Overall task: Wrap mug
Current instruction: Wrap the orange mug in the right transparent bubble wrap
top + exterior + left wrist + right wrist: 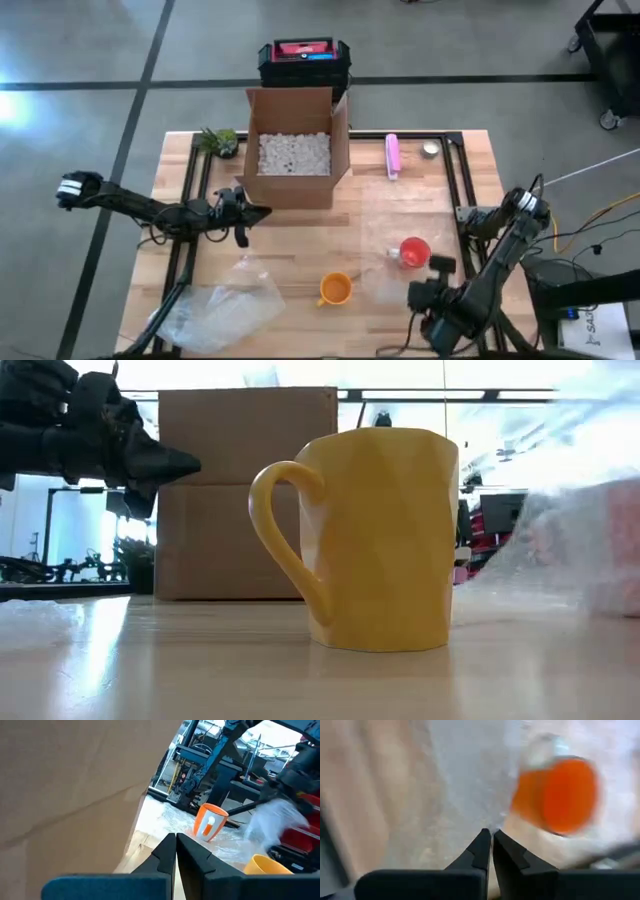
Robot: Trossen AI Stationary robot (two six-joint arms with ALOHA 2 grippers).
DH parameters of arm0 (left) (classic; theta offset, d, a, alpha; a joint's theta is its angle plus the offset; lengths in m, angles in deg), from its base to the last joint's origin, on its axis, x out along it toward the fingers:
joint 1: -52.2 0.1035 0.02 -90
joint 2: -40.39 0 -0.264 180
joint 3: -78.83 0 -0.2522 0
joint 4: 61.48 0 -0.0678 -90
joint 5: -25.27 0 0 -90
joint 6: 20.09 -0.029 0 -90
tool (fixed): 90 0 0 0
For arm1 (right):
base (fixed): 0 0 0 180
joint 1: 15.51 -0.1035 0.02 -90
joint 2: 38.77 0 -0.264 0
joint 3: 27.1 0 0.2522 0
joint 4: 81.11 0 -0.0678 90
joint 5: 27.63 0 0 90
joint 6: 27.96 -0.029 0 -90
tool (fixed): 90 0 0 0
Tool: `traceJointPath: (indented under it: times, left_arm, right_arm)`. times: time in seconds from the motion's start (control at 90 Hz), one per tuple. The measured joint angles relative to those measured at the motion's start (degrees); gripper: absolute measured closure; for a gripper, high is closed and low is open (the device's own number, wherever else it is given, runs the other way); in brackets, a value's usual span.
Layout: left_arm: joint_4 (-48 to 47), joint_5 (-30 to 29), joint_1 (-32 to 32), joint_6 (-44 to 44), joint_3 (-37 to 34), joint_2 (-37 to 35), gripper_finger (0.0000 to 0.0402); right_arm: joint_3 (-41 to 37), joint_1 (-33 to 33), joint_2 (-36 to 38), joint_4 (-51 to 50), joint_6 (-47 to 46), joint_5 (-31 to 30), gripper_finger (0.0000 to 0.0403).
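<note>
Yellow mug (375, 540): upright, tabletop (300, 230) 6 o'clock.
Left gripper (240, 212): jaws pressed together.
Right gripper (490, 840): jaws pressed together, near orange mug (414, 251).

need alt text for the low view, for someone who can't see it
A yellow mug stands upright on the wooden table, filling the middle of the view, handle toward the left. Behind it is a brown cardboard box; a dark gripper hangs at upper left, crinkled clear plastic wrap at right.
</note>
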Motion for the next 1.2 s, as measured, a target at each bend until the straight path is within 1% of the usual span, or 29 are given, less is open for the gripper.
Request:
traceJointPath:
  times: [0.122, 0.189, 0.322, 0.478, 0.633, 0.711, 0.8, 0.9, 1.033, 1.122, 1.2]
  left_arm:
    - [-0.1, 0.0, 0.0, 0.0, 0.0, 0.2, 0.0402]
    - [-0.1, 0.1, 0.0, 0.0, 0.0, 0.5, 0.0402]
    - [0.0, 0.6, 0.0, 0.0, 0.0, 1.3, 0.0402]
    - [0.7, 2.7, 0.0, -0.1, 0.2, 2.3, 0.0402]
    - [-0.2, 5.4, 0.0, -0.8, 2.8, 4.2, 0.0402]
    - [-2.5, 6.5, -0.1, -1.4, 5.1, 5.6, 0.0402]
    - [-8.3, 8.4, -0.1, -1.6, 8.2, 6.9, 0.0402]
    - [-18.3, 9.5, -0.7, -1.7, 12.1, 7.7, 0.0402]
    - [-34.3, 9.2, -1.5, -1.5, 17.4, 7.4, 0.0402]
    - [-45.0, 9.2, -2.4, -0.4, 21.3, 6.4, 0.0402]
    - [-51.7, 11.4, -3.3, 0.0, 25.1, 5.5, 0.0402]
  right_arm:
    - [-1.4, 1.3, 1.8, -0.4, -1.6, -8.0, 0.0403]
    - [-2.6, 3.0, 2.2, -0.4, -2.4, -9.3, 0.0403]
    - [-7.0, 6.2, 2.5, -0.3, -7.1, -8.7, 0.0403]
    - [-12.2, 9.4, 3.7, -0.4, -8.7, -3.7, 0.0403]
    - [-15.7, 11.7, 9.1, 1.0, -11.4, -2.5, 0.0403]
    - [-17.7, 12.9, 12.4, 3.2, -11.2, -1.0, 0.0403]
    - [-20.8, 14.1, 16.0, 7.8, -10.1, -0.8, 0.0403]
    - [-25.6, 15.0, 18.5, 13.6, -8.6, -0.3, 0.0403]
    - [-31.4, 15.4, 19.8, 18.7, -7.2, 1.5, 0.0403]
    - [-33.6, 15.5, 19.8, 20.4, -5.8, 2.7, 0.0403]
    - [-34.5, 15.8, 19.8, 21.3, -4.2, 3.1, 0.0403]
